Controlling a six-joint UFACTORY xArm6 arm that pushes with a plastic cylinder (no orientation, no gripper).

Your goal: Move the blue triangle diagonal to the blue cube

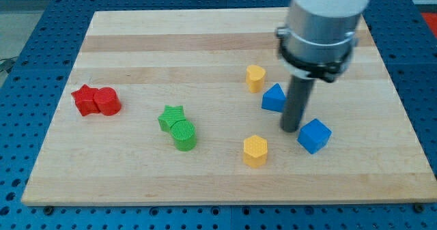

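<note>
My tip (291,129), bare rod gripping nothing, planted between blue triangle (274,98) and blue cube (314,136), seemingly nudging triangle toward diagonal.

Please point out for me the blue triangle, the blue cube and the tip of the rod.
blue triangle (273,98), camera view, on its front face.
blue cube (314,136), camera view, on its top face near the middle.
my tip (291,129), camera view, at the rod's very bottom end, between the two blue blocks.

My tip (291,128) rests between the blue triangle (274,98) at its upper left and the blue cube (314,135) at its lower right.
</note>
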